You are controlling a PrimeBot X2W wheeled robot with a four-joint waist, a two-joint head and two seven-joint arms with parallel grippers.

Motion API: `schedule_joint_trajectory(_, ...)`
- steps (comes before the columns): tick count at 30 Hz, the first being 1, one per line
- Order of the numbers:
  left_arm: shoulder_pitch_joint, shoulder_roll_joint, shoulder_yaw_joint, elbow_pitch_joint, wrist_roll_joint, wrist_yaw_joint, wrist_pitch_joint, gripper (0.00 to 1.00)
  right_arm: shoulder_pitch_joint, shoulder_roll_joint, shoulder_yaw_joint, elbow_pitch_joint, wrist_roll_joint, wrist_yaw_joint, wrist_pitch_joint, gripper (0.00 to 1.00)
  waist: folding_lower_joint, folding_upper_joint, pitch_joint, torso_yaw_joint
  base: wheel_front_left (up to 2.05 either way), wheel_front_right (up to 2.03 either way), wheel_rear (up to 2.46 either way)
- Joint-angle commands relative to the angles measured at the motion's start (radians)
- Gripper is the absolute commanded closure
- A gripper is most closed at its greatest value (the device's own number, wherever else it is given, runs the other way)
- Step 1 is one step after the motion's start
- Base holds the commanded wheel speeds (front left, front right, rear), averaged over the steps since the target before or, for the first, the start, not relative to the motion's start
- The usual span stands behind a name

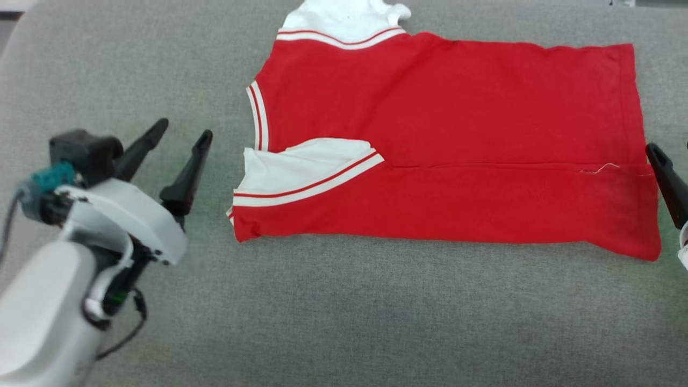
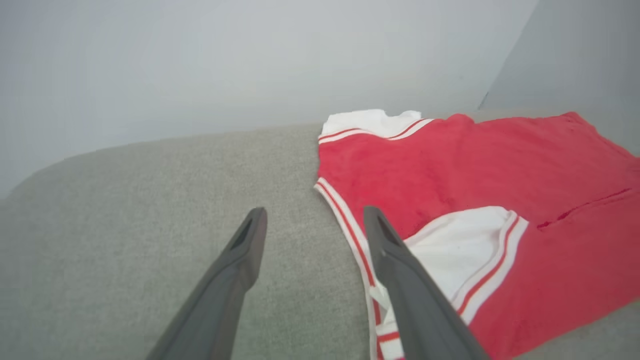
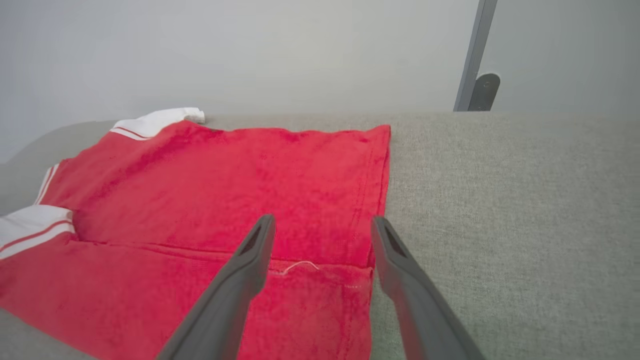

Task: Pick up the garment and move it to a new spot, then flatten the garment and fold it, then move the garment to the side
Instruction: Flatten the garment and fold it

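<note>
In the head view the left gripper (image 1: 184,129) sits at about 9 o'clock of the garment (image 1: 457,134), clear of it. Its dark fingers are spread with bare grey cloth surface (image 1: 344,312) between them, grasping nothing. The left wrist view adds what the head view cannot: the finger toward 3 o'clock hangs over the striped trim (image 2: 350,220) at the garment's edge, while the other is over plain grey. A pale wall (image 2: 250,60) rises behind the surface.

The garment lies flat at 1 o'clock of the head view's centre, collar end toward 9 o'clock. A near band is lapped over the body along a straight edge. A white panel (image 1: 290,166) with red-and-white trim shows at its 9 o'clock end, and a second white piece (image 1: 344,16) at 11 o'clock runs off the top of the view.

At the garment's 3 o'clock end the head view catches one dark finger (image 1: 666,177) just beside the hem. The right wrist view gives the whole right gripper (image 3: 324,220): fingers released and wide apart, one over red cloth, the other over grey. A loose white thread (image 3: 300,265) lies between them, and a metal post (image 3: 475,55) stands at 1 o'clock.
</note>
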Motion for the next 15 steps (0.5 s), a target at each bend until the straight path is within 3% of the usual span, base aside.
schedule_joint_trajectory(1, -0.006, 0.024, 0.002, -0.036, -0.012, 0.009, 0.046, 0.0, 0.017, 0.008, -0.008, -0.013, -0.014, -0.001, -0.008, 0.0, 0.0, 0.0, -0.014, -0.005, 0.0, 0.0, 0.0)
schedule_joint_trajectory(6, -0.016, 0.124, -0.003, -0.151, -0.087, 0.049, 0.327, 0.0, 0.011, 0.022, -0.016, -0.055, -0.016, -0.001, -0.009, 0.0, 0.0, 0.0, -0.025, -0.015, 0.0, 0.0, 0.0)
schedule_joint_trajectory(11, -0.029, 0.144, -0.039, -0.16, -0.217, 0.085, 0.617, 0.0, 0.002, 0.028, -0.01, -0.064, -0.019, -0.001, -0.004, 0.0, 0.0, 0.0, -0.025, -0.027, 0.0, 0.0, 0.0)
schedule_joint_trajectory(15, -0.048, 0.145, -0.059, -0.145, -0.276, 0.095, 0.734, 0.0, -0.008, 0.032, -0.003, -0.063, -0.012, -0.001, 0.0, 0.0, 0.0, 0.0, -0.016, -0.046, 0.0, 0.0, 0.0)
